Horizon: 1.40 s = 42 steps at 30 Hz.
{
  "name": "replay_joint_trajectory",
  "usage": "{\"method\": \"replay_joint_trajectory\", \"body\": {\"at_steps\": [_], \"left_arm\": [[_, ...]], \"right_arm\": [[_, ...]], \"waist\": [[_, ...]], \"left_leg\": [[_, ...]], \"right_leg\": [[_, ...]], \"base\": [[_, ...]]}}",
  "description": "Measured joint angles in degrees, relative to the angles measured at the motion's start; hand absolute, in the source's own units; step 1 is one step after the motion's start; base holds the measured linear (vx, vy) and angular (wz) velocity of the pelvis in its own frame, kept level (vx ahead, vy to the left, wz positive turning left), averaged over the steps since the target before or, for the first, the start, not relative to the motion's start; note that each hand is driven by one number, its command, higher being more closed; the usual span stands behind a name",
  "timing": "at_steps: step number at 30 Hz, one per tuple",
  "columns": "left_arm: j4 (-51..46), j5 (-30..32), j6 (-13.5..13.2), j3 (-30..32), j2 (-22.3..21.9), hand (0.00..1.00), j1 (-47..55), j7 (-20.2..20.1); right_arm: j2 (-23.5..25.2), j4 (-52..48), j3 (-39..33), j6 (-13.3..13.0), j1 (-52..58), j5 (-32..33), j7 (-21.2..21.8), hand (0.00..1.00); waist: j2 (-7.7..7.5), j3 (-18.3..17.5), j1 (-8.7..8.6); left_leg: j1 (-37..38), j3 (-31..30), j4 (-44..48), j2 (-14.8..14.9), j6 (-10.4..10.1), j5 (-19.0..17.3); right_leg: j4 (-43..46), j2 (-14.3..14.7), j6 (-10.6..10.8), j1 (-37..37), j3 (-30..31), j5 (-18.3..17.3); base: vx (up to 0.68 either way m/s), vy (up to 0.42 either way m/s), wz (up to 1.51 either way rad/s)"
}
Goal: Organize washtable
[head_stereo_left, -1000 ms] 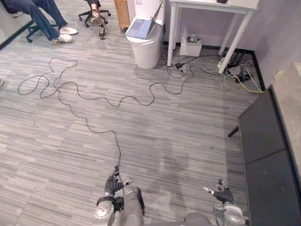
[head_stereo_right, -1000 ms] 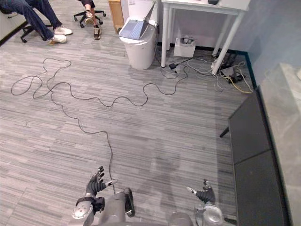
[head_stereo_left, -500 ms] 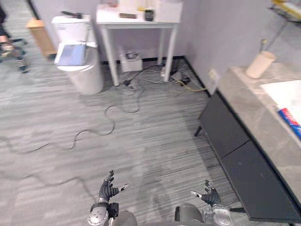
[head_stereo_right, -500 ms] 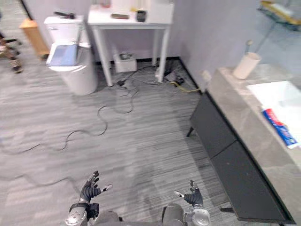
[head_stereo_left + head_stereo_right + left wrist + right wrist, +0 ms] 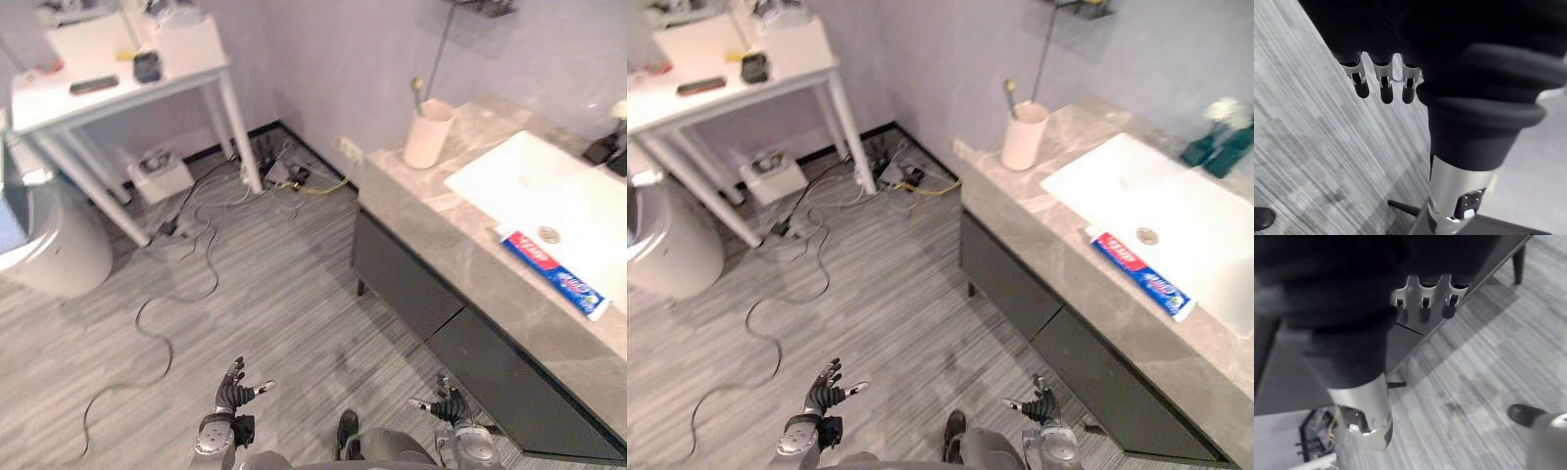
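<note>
While spread loose and empty, hang low over floor: left hand (image 5: 235, 394), right hand (image 5: 449, 405). Toothpaste (image 5: 552, 275) flat on counter (image 5: 460, 245), well ahead of right hand, just beside sink (image 5: 549, 186). Probably light, squishy, a bit slippery. Best pinched gently round the middle. Cup (image 5: 428, 140) farther off; likely light, tippy.

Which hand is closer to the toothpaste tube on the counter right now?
Right. The right hand is low beside the dark cabinet, below the toothpaste tube on the counter; the left hand is over the floor, farther off.
</note>
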Motion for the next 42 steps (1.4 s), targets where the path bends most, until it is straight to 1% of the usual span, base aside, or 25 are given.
{"method": "replay_joint_trajectory", "body": {"at_steps": [1,3,4,5,7,8,10,12,16,17,18,19,20,21,23,25,28,30,32,33,35,36,37,39,42], "left_arm": [[0.0,0.0,0.0,0.0,-0.2,0.00,0.4,0.0],[0.0,0.0,-0.2,-0.7,-0.8,0.00,0.7,0.1],[0.0,0.0,-0.6,-1.3,-0.8,0.00,0.7,0.1],[0.0,0.0,-1.2,-1.3,-0.9,0.00,0.9,0.2],[-0.1,0.0,-1.2,-1.5,-0.1,0.00,1.2,0.6],[-0.1,0.0,-1.3,-1.6,0.4,0.00,1.1,0.8],[-0.1,0.0,-1.3,-1.9,1.4,0.00,0.9,1.0],[0.0,0.0,-1.3,-2.1,2.1,0.00,0.7,1.0],[1.2,0.0,-1.3,-2.4,3.2,0.00,-0.1,1.6],[1.6,0.0,-1.2,-2.4,3.2,0.00,-0.7,1.7],[2.3,0.0,-1.3,-3.1,2.7,0.00,-1.9,2.1],[3.7,0.0,-1.3,-3.6,2.7,0.00,-2.9,2.2],[4.4,0.0,-1.3,-3.7,3.1,0.00,-3.0,2.2],[5.0,0.0,-1.3,-3.8,4.6,0.00,-2.9,2.2],[6.1,0.0,-1.3,-3.8,3.7,0.00,-3.3,2.1],[6.1,0.0,-1.4,-3.8,2.9,0.00,-3.5,2.2],[5.7,-0.1,-1.4,-3.6,1.1,0.00,-3.1,2.1],[5.1,-0.1,-1.4,-3.4,-0.4,0.00,-2.2,2.0],[4.5,-0.2,-1.5,-3.5,-1.0,0.00,-1.7,2.0],[4.4,-0.3,-1.6,-3.4,-0.9,0.00,-1.7,2.1],[4.4,-0.3,-1.6,-3.5,-1.0,0.00,-1.8,2.1],[4.4,-0.3,-1.6,-3.5,-1.1,0.00,-1.3,2.1],[5.2,-0.4,-1.6,-3.4,-0.4,0.00,-1.2,2.2],[5.3,-0.4,-1.6,-3.4,0.6,0.00,-0.8,2.2],[5.9,-0.2,-1.6,-3.4,1.2,0.00,-0.6,2.2]], "right_arm": [[0.0,0.0,-0.2,0.0,0.0,0.0,0.0,0.00],[-0.2,0.0,-1.0,0.0,0.4,0.0,-0.1,0.00],[-0.2,0.0,-1.0,0.0,0.8,0.0,-0.1,0.00],[0.3,0.0,-0.9,0.2,1.0,-0.1,-0.2,0.00],[1.8,-1.2,0.6,0.1,1.7,-0.3,0.1,0.00],[2.4,-1.3,0.8,0.1,1.8,-0.3,0.1,0.00],[3.8,-1.8,2.7,0.1,1.1,-1.0,0.2,0.00],[4.1,-1.5,2.8,0.1,0.4,-1.4,0.2,0.00],[3.2,2.6,3.0,0.0,-2.5,-2.0,0.2,0.00],[2.8,3.2,3.1,0.0,-2.6,-2.1,0.2,0.00],[1.8,4.5,3.8,0.0,-3.4,-2.1,0.1,0.00],[1.0,5.3,4.4,0.1,-3.9,-2.1,0.2,0.00],[0.9,5.6,4.6,0.1,-3.9,-2.1,0.2,0.00],[1.1,6.0,5.1,0.1,-3.5,-2.1,0.2,0.00],[-0.3,7.6,4.8,0.1,-3.4,-2.0,0.1,0.00],[-0.7,8.3,3.8,0.2,-3.4,-2.0,0.1,0.00],[-0.4,8.2,2.6,0.2,-1.9,-1.8,0.1,0.00],[0.0,7.7,2.6,0.2,-0.6,-1.5,0.0,0.00],[-0.1,6.5,2.1,0.2,-0.6,-1.2,0.0,0.00],[-0.1,6.3,1.5,0.1,-1.0,-1.2,0.0,0.00],[-0.1,6.6,0.2,0.5,-2.0,-1.0,-0.3,0.00],[-0.3,6.8,-0.1,0.4,-1.9,-0.7,-0.4,0.00],[-0.3,7.7,-0.2,0.5,-1.9,-0.7,-0.7,0.00],[0.8,7.8,-0.1,0.4,-1.0,-0.7,-0.6,0.00],[1.2,8.6,-0.2,0.4,-0.2,-0.7,-1.1,0.00]], "waist": [[-0.12,0.1,0.54],[0.81,-0.4,0.85],[1.63,-0.6,0.90],[1.78,-1.1,1.08],[-0.58,-2.0,1.07],[-0.94,-2.3,1.17],[-2.90,-3.3,1.30],[-3.04,-3.4,1.24],[-2.23,-3.6,0.74],[-1.58,-3.1,0.60],[0.31,-2.2,0.19],[1.31,-1.4,-0.19],[1.77,-1.2,-0.44],[-0.18,-1.2,-0.84],[1.19,-0.7,-0.60],[1.27,-0.6,-1.23],[1.27,-0.5,-1.50],[1.28,-0.2,-0.16],[1.27,-0.3,0.41],[1.11,-0.3,1.00],[0.94,-0.2,1.05],[1.45,-0.4,1.07],[1.27,-0.7,0.99],[-0.52,-1.0,1.05],[-1.54,-1.7,1.12]], "left_leg": [[-0.7,-2.4,-3.5,-1.6,0.0,0.0],[-0.1,-13.5,-19.9,-6.1,-1.6,1.4],[0.4,-15.4,-22.8,-5.9,-1.5,3.1],[2.2,-13.1,-22.7,-5.6,-0.4,6.3],[3.7,-8.1,-23.5,-6.2,0.9,4.9],[3.9,-6.5,-23.9,-6.3,1.3,4.6],[5.9,-0.8,-24.9,-6.7,2.7,2.9],[8.9,2.5,-27.2,-6.8,2.9,2.8],[13.7,6.8,-32.7,-6.4,2.6,3.0],[14.2,7.2,-33.2,-5.9,2.6,3.0],[15.0,7.6,-34.0,-4.6,2.5,3.1],[16.0,7.5,-34.4,-2.8,2.3,3.1],[16.4,7.5,-34.5,-2.2,1.9,3.1],[17.4,7.3,-34.5,-3.6,0.7,3.4],[18.4,6.3,-34.3,-1.7,-0.7,3.0],[18.7,5.1,-32.6,-0.7,-2.0,3.7],[14.6,3.3,-17.4,2.8,-2.3,3.9],[10.4,1.9,-4.2,5.4,-2.4,3.4],[8.1,1.9,-4.0,4.3,-2.0,3.1],[6.6,1.8,-7.4,2.9,-1.0,2.5],[5.3,0.0,-15.9,0.0,-1.0,2.6],[6.2,-2.5,-24.9,-1.7,-2.2,5.2],[7.5,-2.2,-26.9,-2.9,-1.1,6.5],[9.1,-1.3,-29.4,-4.6,-0.2,7.1],[11.4,-0.3,-32.6,-6.8,1.0,7.9]], "right_leg": [[0.3,-0.1,0.5,0.1,1.5,-0.1],[2.2,0.4,3.4,-0.5,7.3,-1.5],[3.6,1.3,4.3,-0.6,9.1,-2.7],[6.1,1.6,5.8,-0.7,12.0,-5.0],[8.6,-0.7,7.7,-2.1,13.4,-7.7],[9.4,-1.7,8.2,-3.2,13.3,-8.4],[10.5,-7.2,12.8,-5.1,7.2,-8.2],[10.9,-9.6,13.9,-5.6,0.5,-7.7],[13.6,-11.0,14.0,-7.5,-7.9,-7.1],[16.9,-10.9,14.4,-9.5,-8.2,-7.0],[17.6,-10.1,13.0,-11.7,-9.5,-9.2],[15.6,-9.2,12.4,-13.2,-10.4,-9.1],[12.6,-8.8,11.9,-13.6,-10.4,-7.6],[5.2,-9.7,11.6,-13.1,-9.9,2.2],[6.9,-8.0,9.7,-12.5,-9.6,1.7],[8.2,-7.6,9.1,-12.1,-10.3,-0.5],[4.8,-5.9,8.1,-6.0,-11.3,-1.7],[1.9,-4.4,7.4,-1.0,-10.6,-1.9],[0.5,-4.6,7.4,0.7,-9.8,-1.9],[0.3,-5.2,7.5,0.9,-8.9,-1.9],[0.3,-6.5,7.9,1.0,-8.2,-1.6],[0.1,-6.7,9.0,1.1,-7.3,-1.5],[-0.8,-7.2,10.5,2.0,-6.1,-1.1],[-2.7,-8.6,11.4,3.0,-5.8,-0.6],[-3.6,-10.3,12.4,3.8,-5.0,-0.5]], "base": [[0.26,0.233,-1.55],[0.24,0.259,-1.45],[0.27,0.291,-1.42],[0.24,0.259,-1.14],[0.24,0.271,-1.03],[0.19,0.267,-1.12],[0.17,0.278,-1.16],[0.14,0.145,-0.86],[0.14,0.024,-0.60],[0.14,-0.035,-0.35],[0.14,-0.073,-0.25],[0.14,-0.098,-0.17],[0.20,-0.132,-0.06],[0.25,-0.134,-0.04],[0.26,-0.167,-0.18],[0.22,-0.226,0.04],[0.18,-0.175,0.14],[0.17,-0.067,-0.19],[0.11,0.014,-0.27],[0.12,0.079,-0.25],[0.12,0.121,-0.25],[0.10,0.186,-0.32],[0.11,0.184,-0.31],[0.11,0.166,-0.11],[0.07,0.125,-0.07]]}}
